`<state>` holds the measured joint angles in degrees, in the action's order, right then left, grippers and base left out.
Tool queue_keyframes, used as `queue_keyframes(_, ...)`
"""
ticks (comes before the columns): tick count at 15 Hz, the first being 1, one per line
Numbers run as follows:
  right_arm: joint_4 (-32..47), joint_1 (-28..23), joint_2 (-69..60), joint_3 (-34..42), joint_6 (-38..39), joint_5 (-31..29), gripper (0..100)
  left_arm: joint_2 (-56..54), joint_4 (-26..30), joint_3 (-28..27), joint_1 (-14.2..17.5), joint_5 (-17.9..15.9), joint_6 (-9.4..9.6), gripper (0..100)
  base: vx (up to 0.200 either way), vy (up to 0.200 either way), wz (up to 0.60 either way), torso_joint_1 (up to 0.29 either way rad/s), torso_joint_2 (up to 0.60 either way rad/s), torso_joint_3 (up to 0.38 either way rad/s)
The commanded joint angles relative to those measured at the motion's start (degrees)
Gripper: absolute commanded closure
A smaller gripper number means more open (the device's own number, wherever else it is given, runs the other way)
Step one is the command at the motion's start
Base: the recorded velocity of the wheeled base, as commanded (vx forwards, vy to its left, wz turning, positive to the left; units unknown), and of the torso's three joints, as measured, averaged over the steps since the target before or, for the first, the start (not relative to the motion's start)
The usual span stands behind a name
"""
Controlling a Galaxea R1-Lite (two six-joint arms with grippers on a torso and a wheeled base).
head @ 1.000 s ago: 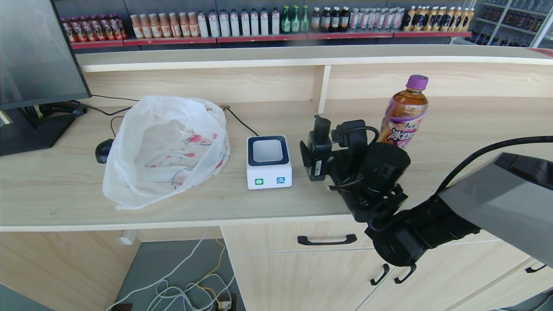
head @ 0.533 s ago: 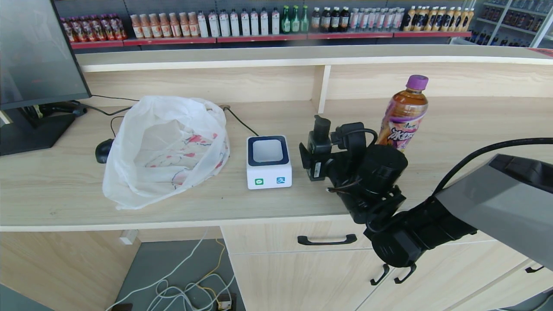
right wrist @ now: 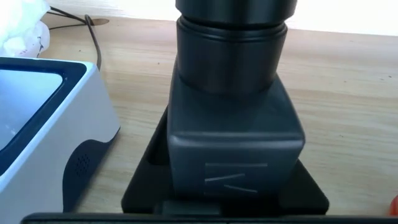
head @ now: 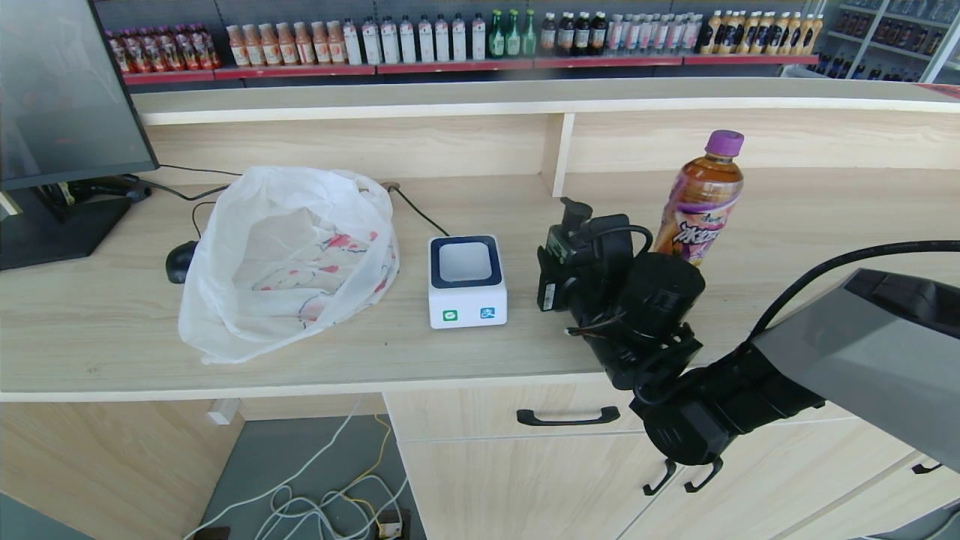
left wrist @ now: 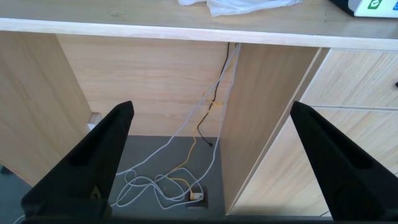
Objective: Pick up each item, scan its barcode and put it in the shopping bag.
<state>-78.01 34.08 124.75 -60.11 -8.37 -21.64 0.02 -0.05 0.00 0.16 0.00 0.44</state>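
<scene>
- A shop checkout: rows of drinks line the shelves [head: 465,37] behind a pale wooden bench [head: 97,322], with drawers beneath it.
- The shopping bag [head: 289,259], white plastic with red print, slumps on the bench left of centre, its mouth gaping towards the front.
- Just to the bag's right sits the scanner [head: 466,281], a small white box with a dark-framed window facing up.
- The bottle [head: 701,199], amber drink under a purple cap, stands upright on the bench well to the right of the scanner, not in the bag.
- The right gripper [head: 574,214] hangs low over the bench between scanner and bottle, close beside the bottle's lower half; whether its grasp is open or closed cannot be told, and it has a black, square-bodied bottle between its fingers.
- The left gripper [left wrist: 211,168] sits just past the bench edge, its dark fingers [left wrist: 93,168] released and spread wide with nothing between them, over loose cables [left wrist: 180,180] on the floor.
- A dark monitor [head: 67,90] and a black mouse [head: 180,261] occupy the bench's left end.
</scene>
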Motion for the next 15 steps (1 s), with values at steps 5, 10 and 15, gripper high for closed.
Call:
queue_keyframes(5, 0.0, 0.0, -0.4, 0.1, -0.2, -0.1, 100, 0.0, 0.0, 0.0, 0.0, 0.0, 0.0, 0, 0.0, 0.0, 0.0, 0.0, 0.0, 0.0)
queue_keyframes(10, 0.0, 0.0, -1.7, 1.5, -0.1, -0.1, 100, 0.0, 0.0, 0.0, 0.0, 0.0, 0.0, 0, 0.0, 0.0, 0.0, 0.0, 0.0, 0.0)
queue_keyframes(15, -1.4, 0.1, -7.0, 7.0, -0.1, -0.1, 100, 0.0, 0.0, 0.0, 0.0, 0.0, 0.0, 0, 0.0, 0.0, 0.0, 0.0, 0.0, 0.0)
